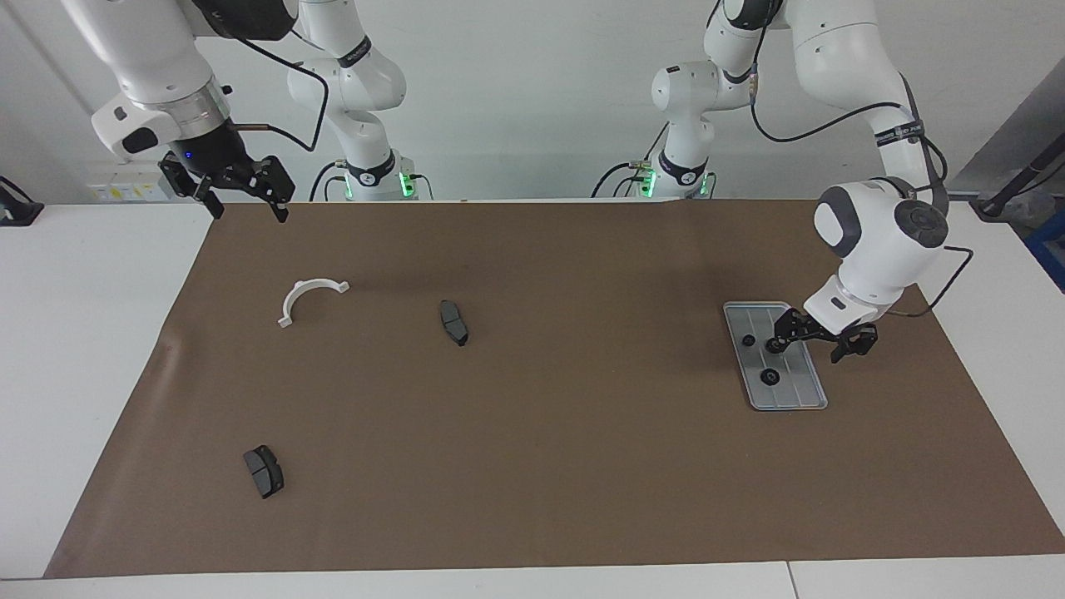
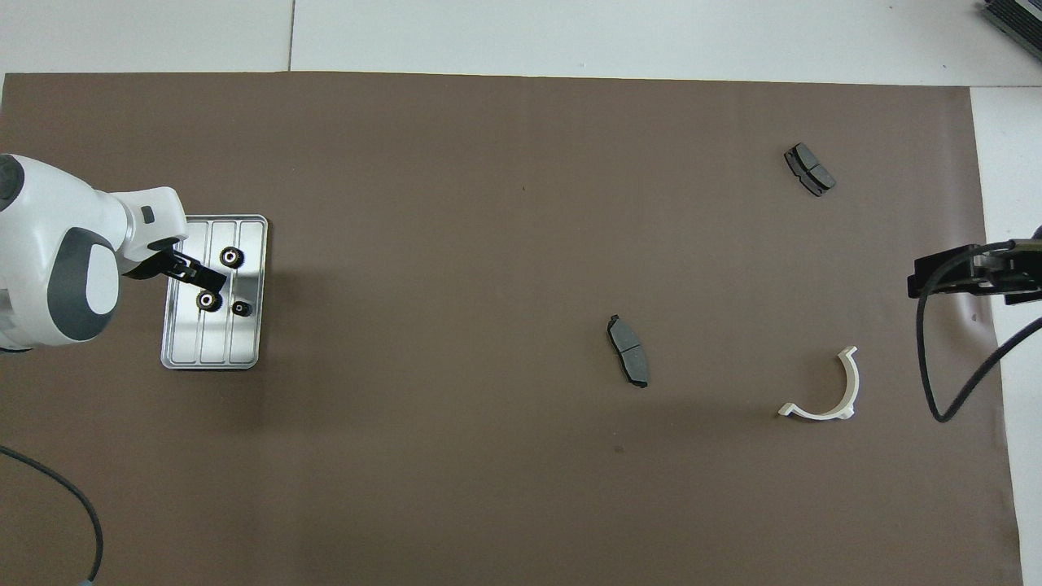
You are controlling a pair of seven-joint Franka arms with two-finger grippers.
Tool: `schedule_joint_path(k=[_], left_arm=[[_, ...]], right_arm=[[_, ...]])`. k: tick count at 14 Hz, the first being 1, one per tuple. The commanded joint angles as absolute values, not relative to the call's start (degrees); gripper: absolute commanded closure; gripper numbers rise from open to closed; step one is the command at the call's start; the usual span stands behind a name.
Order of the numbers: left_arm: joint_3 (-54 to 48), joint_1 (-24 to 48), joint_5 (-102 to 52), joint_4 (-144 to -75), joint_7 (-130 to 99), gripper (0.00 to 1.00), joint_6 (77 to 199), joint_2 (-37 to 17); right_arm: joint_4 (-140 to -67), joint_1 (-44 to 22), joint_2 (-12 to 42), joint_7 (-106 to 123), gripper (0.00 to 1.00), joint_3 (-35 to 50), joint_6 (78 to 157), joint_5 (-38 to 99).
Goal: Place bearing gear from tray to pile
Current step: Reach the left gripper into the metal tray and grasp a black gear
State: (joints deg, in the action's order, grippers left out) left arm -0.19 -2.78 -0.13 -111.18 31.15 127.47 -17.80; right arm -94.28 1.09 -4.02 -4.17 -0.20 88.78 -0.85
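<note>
At the robots' end of the bench (image 1: 100, 349), the right pincer (image 1: 241, 204) is hanging in the air with its fingers spread wide and nothing between them, over the corner of the brown mat (image 1: 532, 466) at the right arm's end; that arm is waiting. A little farther out, a white half-ring bracket (image 1: 306, 298) is lying on the mat, and beside it toward the middle a dark grey curved pad (image 1: 453, 322) is resting. At the left arm's end, the silver-grey tray (image 1: 799, 398) is sitting on the mat with three small black gears in its grooves: one (image 2: 241, 308) nearest the robots, one (image 2: 208, 301) just beside it, and one (image 2: 232, 257) farther out. The left pincer (image 1: 811, 341) is reaching low over the tray with its fingers wide apart, one fingertip (image 2: 213, 282) sitting between the gears, gripping none of them. Farthest from the robots, a second dark pad (image 1: 264, 471) is lying at the right arm's end.
</note>
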Motion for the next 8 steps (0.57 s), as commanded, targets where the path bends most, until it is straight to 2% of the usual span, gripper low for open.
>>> schedule_joint_path(k=[1, 3, 6, 8], left_arm=[[-0.26, -3.25, 0.18, -113.2, 34.01, 0.05, 127.36, -16.44], [-0.26, -3.34, 0.18, -113.73, 35.06, 0.1, 126.31, -16.0], [-0.26, -3.25, 0.18, -113.82, 35.86, 0.24, 124.81, -15.73], [-0.26, -3.25, 0.18, -114.34, 36.73, 0.28, 124.72, -15.56]], right_arm=[[-95.89, 1.32, -5.54, -4.75, 0.0, 0.0, 89.21, -0.62], [-95.89, 1.32, -5.45, -4.75, 0.0, 0.0, 89.21, -0.62], [-95.89, 1.32, -5.54, -4.75, 0.0, 0.0, 89.21, -0.62], [-95.89, 1.32, -5.54, -4.83, 0.0, 0.0, 89.21, -0.62]])
